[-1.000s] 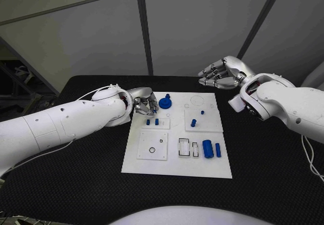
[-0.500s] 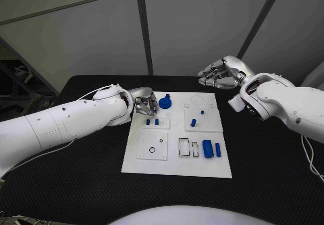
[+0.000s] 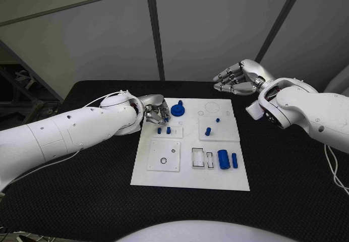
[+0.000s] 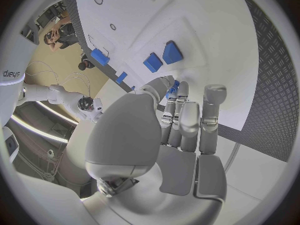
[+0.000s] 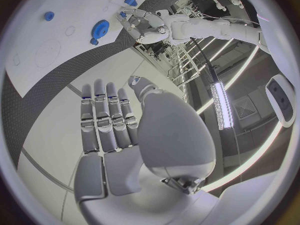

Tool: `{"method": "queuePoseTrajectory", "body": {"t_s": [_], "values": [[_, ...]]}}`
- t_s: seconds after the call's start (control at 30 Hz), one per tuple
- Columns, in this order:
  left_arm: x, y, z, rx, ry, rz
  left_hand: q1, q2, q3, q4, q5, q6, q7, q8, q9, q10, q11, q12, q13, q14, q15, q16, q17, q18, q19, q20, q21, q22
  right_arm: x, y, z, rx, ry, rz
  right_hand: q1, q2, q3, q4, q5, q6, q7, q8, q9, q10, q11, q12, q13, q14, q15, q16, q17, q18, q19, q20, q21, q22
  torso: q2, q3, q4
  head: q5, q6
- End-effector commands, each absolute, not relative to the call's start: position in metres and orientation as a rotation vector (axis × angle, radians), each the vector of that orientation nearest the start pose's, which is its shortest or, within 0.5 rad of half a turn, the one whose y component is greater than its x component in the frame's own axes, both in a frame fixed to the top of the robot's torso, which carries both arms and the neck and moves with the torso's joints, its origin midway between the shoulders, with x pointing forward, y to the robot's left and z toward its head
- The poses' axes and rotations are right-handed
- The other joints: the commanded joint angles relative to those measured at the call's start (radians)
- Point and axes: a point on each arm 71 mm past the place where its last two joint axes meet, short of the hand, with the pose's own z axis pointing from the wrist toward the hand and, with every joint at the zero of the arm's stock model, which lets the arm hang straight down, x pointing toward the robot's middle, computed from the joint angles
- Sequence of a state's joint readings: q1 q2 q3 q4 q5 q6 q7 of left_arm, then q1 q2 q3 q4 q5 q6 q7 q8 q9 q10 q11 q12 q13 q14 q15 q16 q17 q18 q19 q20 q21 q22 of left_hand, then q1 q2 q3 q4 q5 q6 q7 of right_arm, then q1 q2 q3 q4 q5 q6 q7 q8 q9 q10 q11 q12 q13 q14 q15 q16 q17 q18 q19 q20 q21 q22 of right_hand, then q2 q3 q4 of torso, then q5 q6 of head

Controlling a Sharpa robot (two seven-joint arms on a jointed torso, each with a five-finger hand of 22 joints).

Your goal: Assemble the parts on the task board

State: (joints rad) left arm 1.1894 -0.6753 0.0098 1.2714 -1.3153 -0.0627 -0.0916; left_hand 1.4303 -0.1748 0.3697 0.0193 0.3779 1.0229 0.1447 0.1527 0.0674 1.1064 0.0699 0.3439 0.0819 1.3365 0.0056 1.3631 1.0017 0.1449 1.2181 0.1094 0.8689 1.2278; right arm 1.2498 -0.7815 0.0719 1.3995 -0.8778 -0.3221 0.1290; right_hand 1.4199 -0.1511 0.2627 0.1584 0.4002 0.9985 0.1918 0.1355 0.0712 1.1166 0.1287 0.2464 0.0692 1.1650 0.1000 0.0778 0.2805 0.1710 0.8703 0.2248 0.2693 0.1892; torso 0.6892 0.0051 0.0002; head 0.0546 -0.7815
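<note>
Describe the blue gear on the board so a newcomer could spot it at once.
Start at the white task board in the middle of the black table and go to its far edge, on the side of the left hand. The blue gear stands there, just beside that hand's fingers. It is the one round, wide blue part with a knob on top; the other blue parts are small pegs and blocks.

Robot lab: grey panel walls (image 3: 109, 45), ceiling striplights (image 5: 220, 105).
</note>
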Motion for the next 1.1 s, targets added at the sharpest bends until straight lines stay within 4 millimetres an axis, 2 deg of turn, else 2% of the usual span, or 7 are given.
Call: {"method": "queuePoseTrajectory", "body": {"t_s": [0.03, 0.23, 0.6, 0.73, 0.87, 1.0, 1.1], "values": [[0.529, 0.185, -0.205, 0.068, 1.919, -0.658, -0.013, -0.007, 0.009, 0.000, -0.003, -0.028, 0.002, -0.020, -0.004, -0.003, 0.010, -0.009, -0.003, -0.006, 0.004, 0.002, -0.007, 0.005, -0.011, 0.003, -0.012, -0.003, 0.528, -0.205, -0.121, 0.302, 1.519, 1.078, 0.001, 0.006, 0.002, -0.004, 0.003, 0.001, 0.007, -0.006, 0.002, -0.001, 0.006, -0.006, -0.001, 0.001, 0.003, -0.004, -0.001, 0.013, 0.006, 0.003, -0.003, -0.001, 0.000, -0.0006, 0.0004, 0.001, -0.001], [0.529, 0.186, -0.205, 0.065, 1.914, -0.656, -0.025, -0.019, 0.009, 0.000, -0.004, -0.071, 0.005, -0.052, -0.005, -0.006, 0.011, -0.021, -0.005, -0.015, 0.006, 0.000, -0.024, 0.008, -0.019, 0.005, -0.028, -0.006, 0.528, -0.206, -0.121, 0.303, 1.518, 1.074, 0.001, 0.005, 0.002, -0.004, 0.004, 0.000, 0.007, -0.007, 0.002, -0.002, 0.006, -0.006, -0.002, 0.002, 0.003, -0.005, -0.002, 0.013, 0.008, 0.003, -0.005, -0.003, 0.000, -0.0006, 0.0002, 0.002, 0.001], [0.529, 0.191, -0.205, 0.057, 1.915, -0.645, -0.030, -0.023, 0.007, 0.001, -0.004, -0.086, 0.005, -0.063, -0.004, -0.006, 0.012, -0.026, -0.005, -0.020, 0.006, -0.001, -0.033, 0.008, -0.021, 0.005, -0.034, -0.007, 0.529, -0.208, -0.123, 0.286, 1.545, 1.043, 0.001, 0.002, 0.002, -0.005, 0.005, -0.001, 0.007, -0.008, 0.001, -0.004, 0.007, -0.007, -0.002, 0.002, 0.004, -0.005, -0.002, 0.012, 0.009, 0.003, -0.006, -0.003, 0.000, -0.0006, 0.0002, 0.004, 0.002], [0.528, 0.195, -0.204, 0.050, 1.907, -0.644, -0.036, -0.027, 0.002, 0.002, -0.005, -0.096, 0.002, -0.071, -0.004, -0.007, 0.012, -0.029, -0.005, -0.022, 0.007, -0.001, -0.038, 0.009, -0.023, 0.006, -0.040, -0.009, 0.530, -0.211, -0.126, 0.229, 1.586, 0.976, 0.011, -0.001, 0.007, -0.017, 0.000, 0.000, 0.006, -0.008, 0.002, -0.037, 0.011, -0.025, -0.006, 0.023, 0.000, 0.002, 0.000, 0.014, 0.027, -0.001, -0.005, -0.004, 0.000, -0.0013, 0.0005, 0.004, 0.004], [0.527, 0.204, -0.200, 0.029, 1.876, -0.653, -0.045, -0.032, -0.007, 0.007, -0.006, -0.102, -0.001, -0.076, -0.003, -0.006, 0.012, -0.030, -0.005, -0.023, 0.007, 0.000, -0.040, 0.009, -0.023, 0.006, -0.041, -0.008, 0.530, -0.213, -0.129, 0.123, 1.620, 0.871, 0.036, 0.000, 0.013, -0.045, -0.012, 0.013, -0.006, -0.003, 0.004, -0.044, 0.001, -0.030, -0.005, 0.105, -0.026, 0.040, 0.016, 0.015, 0.097, -0.028, 0.033, 0.013, -0.001, -0.0012, 0.0011, 0.004, 0.005], [0.526, 0.217, -0.192, -0.022, 1.824, -0.680, -0.049, -0.031, -0.013, 0.010, -0.005, -0.091, 0.003, -0.071, 0.000, -0.005, 0.012, -0.032, -0.004, -0.025, 0.007, -0.001, -0.046, 0.010, -0.024, 0.006, -0.047, -0.010, 0.530, -0.214, -0.131, 0.008, 1.637, 0.768, 0.051, 0.006, -0.006, -0.086, -0.025, 0.042, -0.028, 0.000, 0.006, -0.001, -0.028, -0.028, -0.004, 0.252, -0.076, 0.128, 0.067, 0.013, 0.212, -0.089, 0.145, 0.078, 0.000, -0.0012, 0.0006, 0.004, 0.009], [0.526, 0.225, -0.186, -0.065, 1.789, -0.707, -0.048, -0.029, -0.015, 0.010, -0.004, -0.074, 0.008, -0.065, 0.002, -0.006, 0.014, -0.034, -0.004, -0.036, 0.008, -0.009, -0.071, 0.014, -0.034, 0.007, -0.070, -0.020, 0.530, -0.215, -0.132, -0.059, 1.639, 0.708, 0.044, 0.014, -0.018, -0.096, -0.031, 0.058, -0.041, -0.003, 0.005, 0.032, -0.038, -0.036, -0.004, 0.321, -0.095, 0.194, 0.112, 0.009, 0.247, -0.114, 0.220, 0.128, 0.000, -0.0014, 0.0008, 0.002, 0.010]]}}
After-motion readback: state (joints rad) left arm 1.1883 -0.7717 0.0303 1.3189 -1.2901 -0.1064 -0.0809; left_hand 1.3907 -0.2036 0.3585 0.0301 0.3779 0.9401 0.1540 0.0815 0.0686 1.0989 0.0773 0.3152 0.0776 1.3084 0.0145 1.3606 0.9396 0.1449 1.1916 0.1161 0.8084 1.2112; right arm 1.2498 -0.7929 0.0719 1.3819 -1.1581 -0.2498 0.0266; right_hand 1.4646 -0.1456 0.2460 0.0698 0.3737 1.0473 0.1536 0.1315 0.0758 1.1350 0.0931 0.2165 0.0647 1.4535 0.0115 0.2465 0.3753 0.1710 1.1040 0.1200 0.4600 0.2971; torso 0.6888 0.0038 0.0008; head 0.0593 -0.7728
